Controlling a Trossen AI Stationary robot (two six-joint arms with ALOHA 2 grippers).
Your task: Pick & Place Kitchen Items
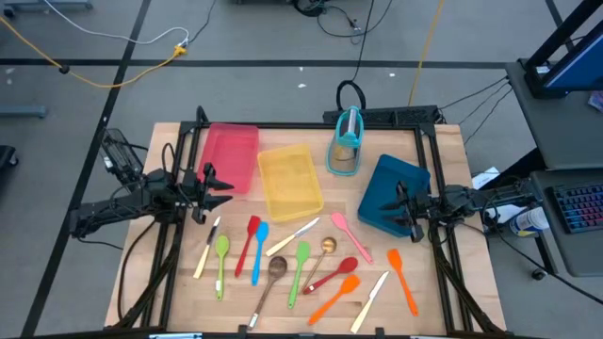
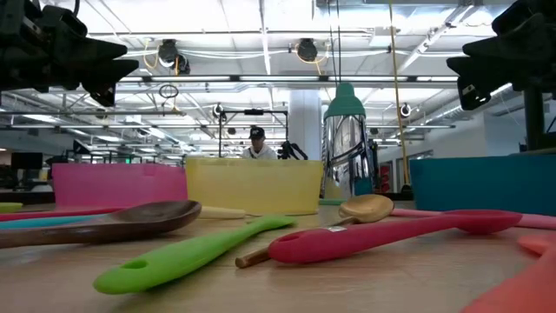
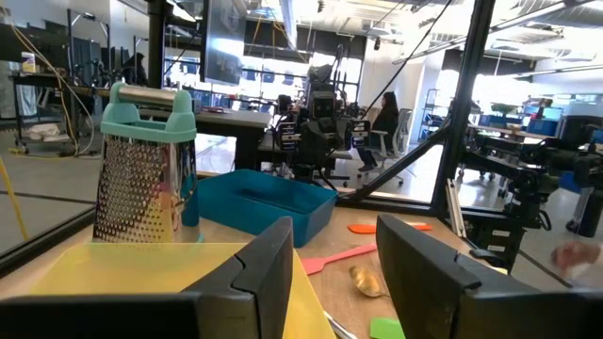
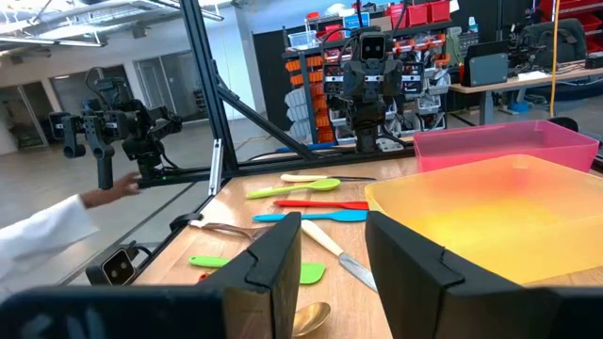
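Jaws: we see the left gripper (image 1: 222, 183) with its fingers (image 3: 254, 273) spread and nothing between them, hovering above the table (image 1: 433, 301) at the left edge, beside the red tray (image 1: 229, 155). The right gripper (image 1: 400, 209) also has a clear gap between its fingers (image 4: 405, 268), holds nothing, and hangs over the blue tray (image 1: 391, 198).

Utensils all lie loose on the near half of the table, none in a tray. Nearest row: a cream knife (image 1: 369, 301) at right, an orange spatula (image 1: 335, 295), a brown spoon (image 1: 269, 282) toward the middle. Slightly farther: a second orange spatula (image 1: 402, 279) at far right, a red spoon (image 1: 333, 273), a green spatula (image 1: 300, 266), a green spoon (image 1: 220, 261) at left with another cream knife (image 1: 205, 249) just left of it. Farther still: a red spatula (image 1: 249, 242) and blue spatula (image 1: 258, 249) side by side, a third knife (image 1: 293, 235), a metal spoon (image 1: 326, 248), a pink spatula (image 1: 349, 234) nearest the blue tray.

Beyond them, left to right: red tray, yellow tray (image 1: 288, 181), blue tray. At the far edge stands a teal-topped grater (image 1: 346, 141), upright, between yellow and blue trays.

In the right wrist view a person's sleeve (image 4: 42, 240) shows off the table.
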